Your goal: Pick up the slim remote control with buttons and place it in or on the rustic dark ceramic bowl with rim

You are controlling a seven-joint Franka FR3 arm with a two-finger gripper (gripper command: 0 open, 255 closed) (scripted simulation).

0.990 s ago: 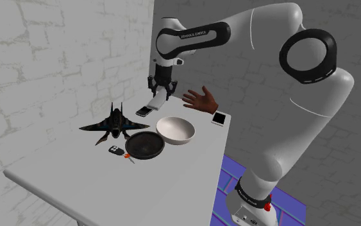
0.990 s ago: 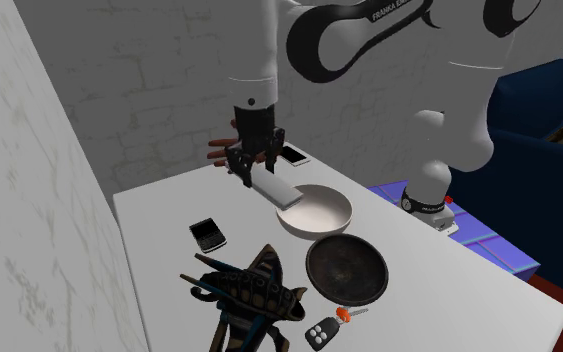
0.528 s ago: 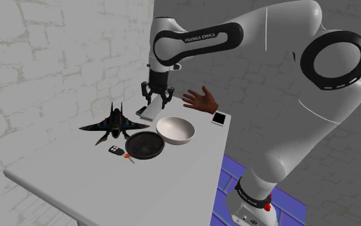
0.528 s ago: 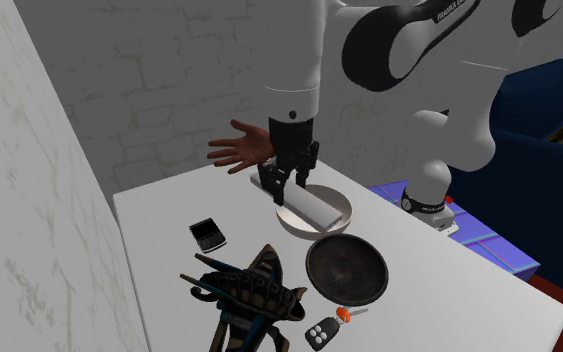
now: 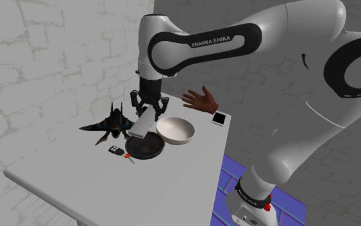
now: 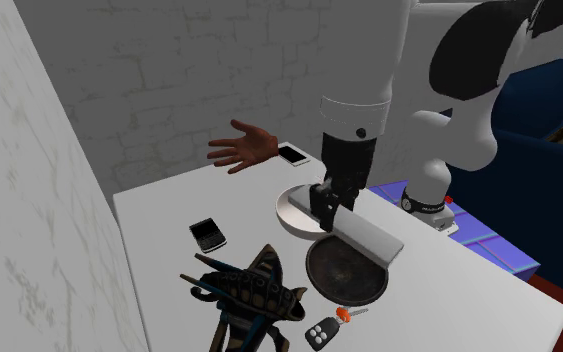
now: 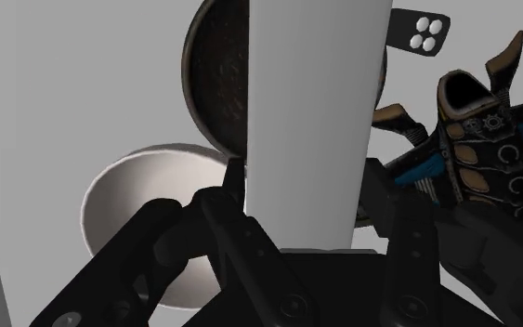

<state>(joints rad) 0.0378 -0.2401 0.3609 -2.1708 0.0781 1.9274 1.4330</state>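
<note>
1. One step in hand: the carry. The pincer point(image 5: 148, 109) is clamped on one end of the pale slim remote point(image 5: 140, 126), which slants down above the dark bowl point(image 5: 152, 147).
2. Next, I judge: lower a little and release over its middle, clear of the white bowl point(image 5: 176, 130) just beside.

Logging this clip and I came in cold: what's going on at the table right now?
The Franka arm's black gripper is shut on a slim pale grey remote, holding it in the air above the white table. The remote hangs tilted over the dark bowl, next to the white bowl, and is not yet set down. A toy spacecraft and a key fob lie near the bowls.
</note>
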